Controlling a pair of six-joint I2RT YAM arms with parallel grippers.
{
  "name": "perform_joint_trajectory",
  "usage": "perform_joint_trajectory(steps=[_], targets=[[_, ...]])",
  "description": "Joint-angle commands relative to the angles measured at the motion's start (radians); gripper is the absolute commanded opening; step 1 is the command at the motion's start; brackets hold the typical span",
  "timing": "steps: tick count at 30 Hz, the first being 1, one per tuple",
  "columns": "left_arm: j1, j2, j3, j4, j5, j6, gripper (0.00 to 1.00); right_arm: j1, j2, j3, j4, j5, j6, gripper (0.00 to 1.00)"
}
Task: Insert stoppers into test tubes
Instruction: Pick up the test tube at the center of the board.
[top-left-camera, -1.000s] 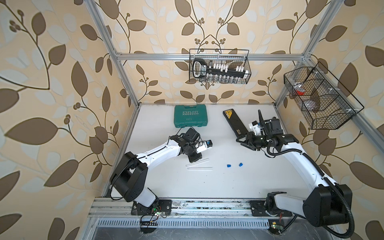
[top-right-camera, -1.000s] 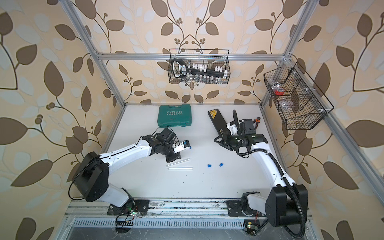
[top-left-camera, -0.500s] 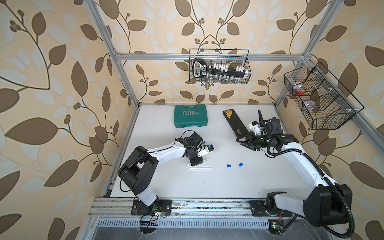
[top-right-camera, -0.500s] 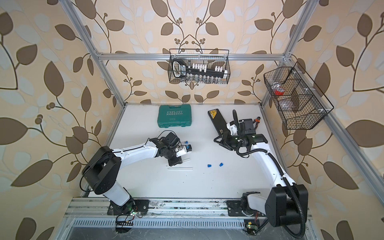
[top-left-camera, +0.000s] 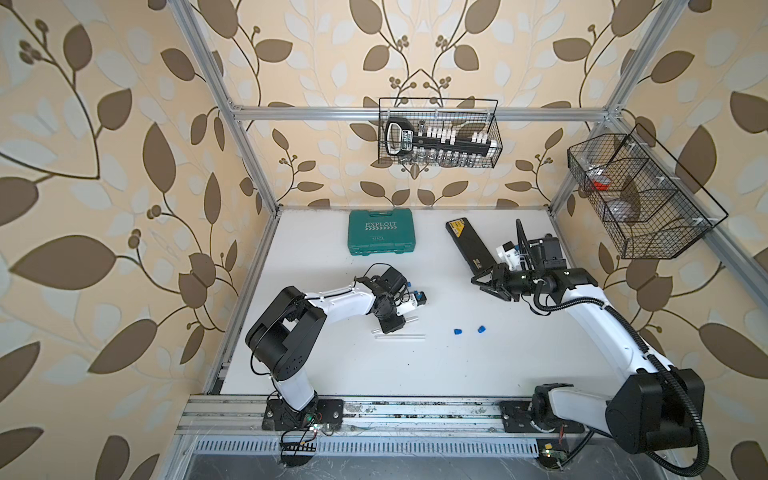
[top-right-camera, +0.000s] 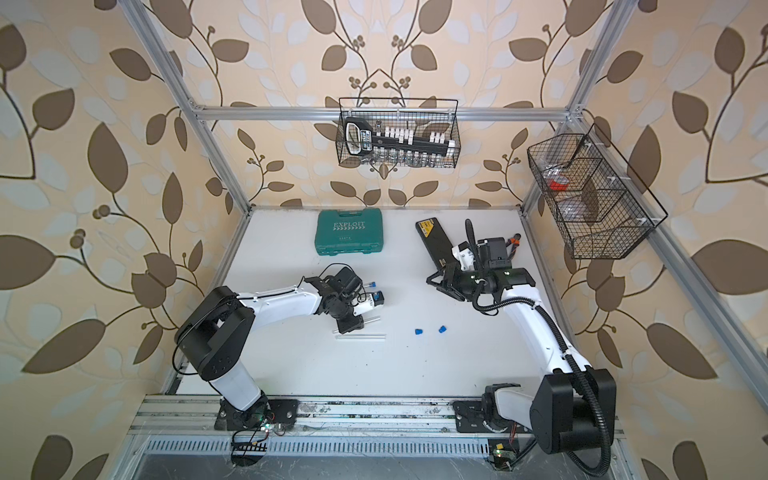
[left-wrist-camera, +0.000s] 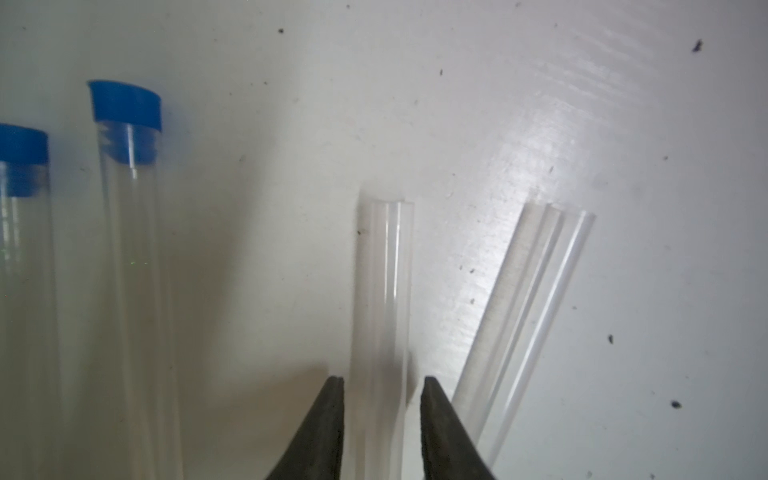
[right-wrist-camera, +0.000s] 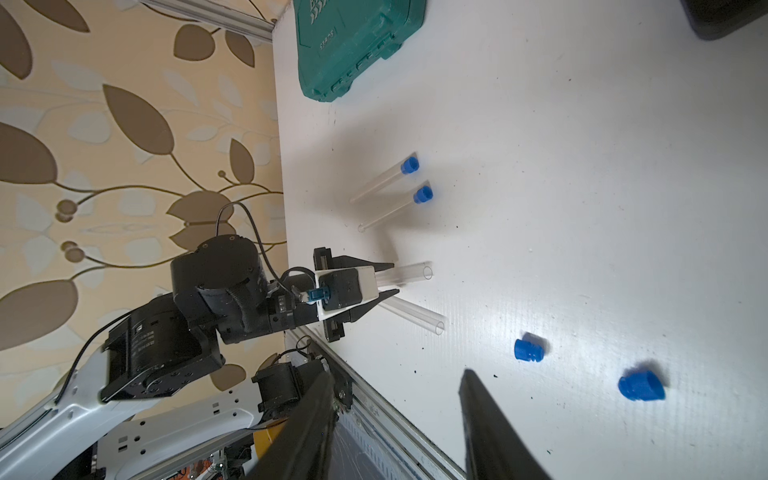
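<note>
Left wrist view: L gripper (left-wrist-camera: 382, 415) is set narrow, its fingertips (left-wrist-camera: 328, 415) astride one open tube (left-wrist-camera: 382, 291) w/ a thin gap each side (not clamped, as far as shows); 2nd tube (left-wrist-camera: 523, 324), also open, lies just beside it on the table (left-wrist-camera: 623, 124), angled away; two capped tubes (left-wrist-camera: 129, 270) lie side by side further off, each w/ a blue stopper (left-wrist-camera: 124, 104) pushed into its mouth. In both top views all four tubes lie left of centre, by L gripper; capped pair on its far side (only partly seen there), open pair on the near side; two loose stoppers (top-left-camera: 457, 331) lie to the right of them, approx mid-table, near each other but not touching. R gripper (right-wrist-camera: 397, 374) is at the far right, by the near end of a black case (top-left-camera: 469, 245); its jaws stand fairly wide w/ nothing between; well apart from stoppers and tubes; green case (top-left-camera: 381, 231) lies shut at the far side, left of centre.
</note>
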Motion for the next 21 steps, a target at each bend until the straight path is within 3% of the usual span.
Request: perform_joint_trajectory(steps=[1, 9, 21], targets=[[-0.01, 0.011, 0.0, 0.016, -0.017, 0.008, 0.32, 0.0, 0.003, 0.015, 0.003, -0.019, -0.01, 0.47], [-0.01, 0.031, 0.006, -0.016, -0.018, 0.031, 0.31, -0.001, -0.001, 0.018, 0.003, -0.019, -0.01, 0.47], [-0.01, 0.062, 0.013, -0.05, -0.064, 0.055, 0.21, -0.001, -0.002, 0.019, 0.006, -0.028, -0.01, 0.47]])
